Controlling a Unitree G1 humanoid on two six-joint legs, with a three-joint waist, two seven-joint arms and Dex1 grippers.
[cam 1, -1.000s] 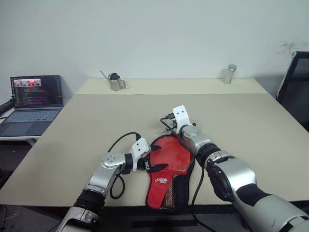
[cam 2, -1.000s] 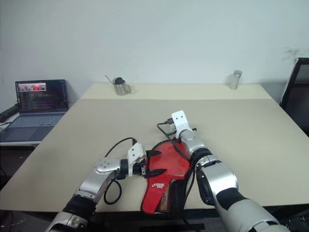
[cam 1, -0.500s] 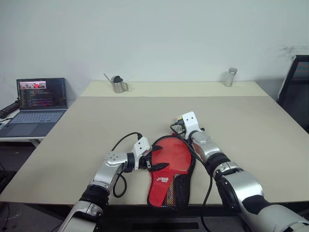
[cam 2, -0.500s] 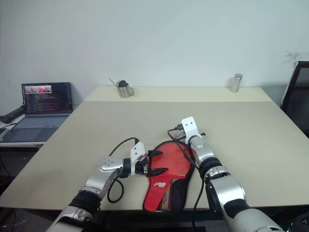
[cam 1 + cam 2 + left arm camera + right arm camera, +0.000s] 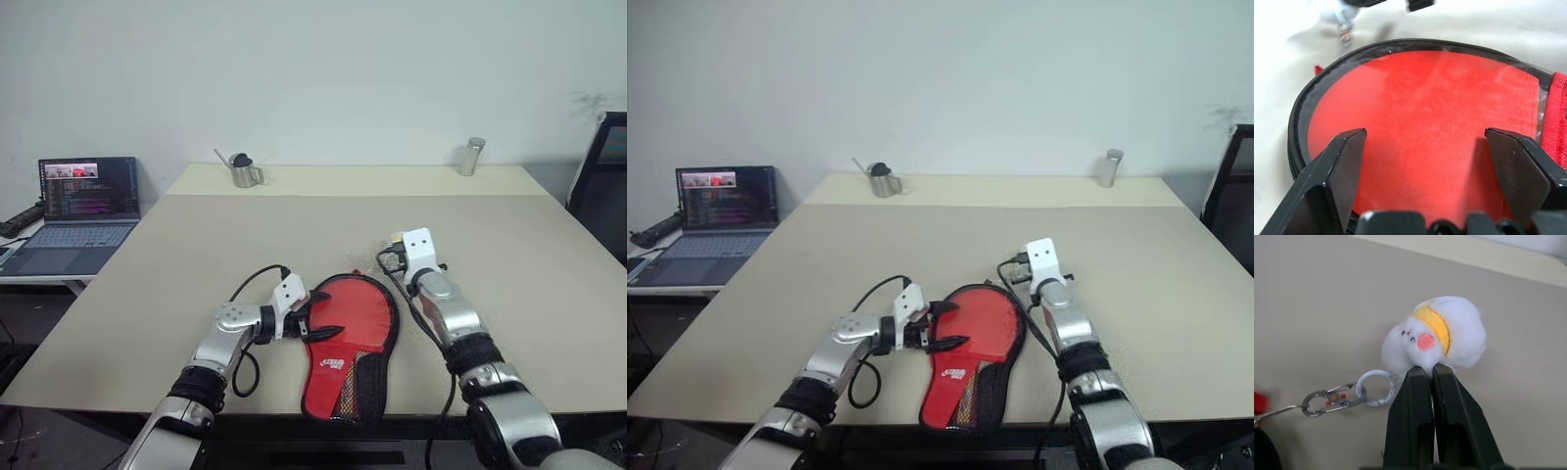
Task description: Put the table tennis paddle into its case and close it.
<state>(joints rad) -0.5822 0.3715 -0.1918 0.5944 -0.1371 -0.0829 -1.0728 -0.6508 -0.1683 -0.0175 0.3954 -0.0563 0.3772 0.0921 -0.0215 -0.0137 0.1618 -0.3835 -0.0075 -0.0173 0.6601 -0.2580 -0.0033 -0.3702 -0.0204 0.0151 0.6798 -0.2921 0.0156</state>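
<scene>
The left pincer (image 5: 315,327) stands wide open at the left rim of the flat red-and-black paddle-shaped case (image 5: 351,345), whose long axis runs toward the bench (image 5: 196,255) edge; the round red-faced paddle (image 5: 1420,127) lies inside. Right of the case, the right pincer (image 5: 1432,374) pinches one white plush zipper charm (image 5: 1437,335).

wall (image 5: 313,69): plain white, evenly lit | table (image 5: 529,264): wide beige top, under both grippers | laptop (image 5: 83,201): open, side desk, far left of left gripper | black chair (image 5: 600,176): right edge, beyond right gripper
</scene>
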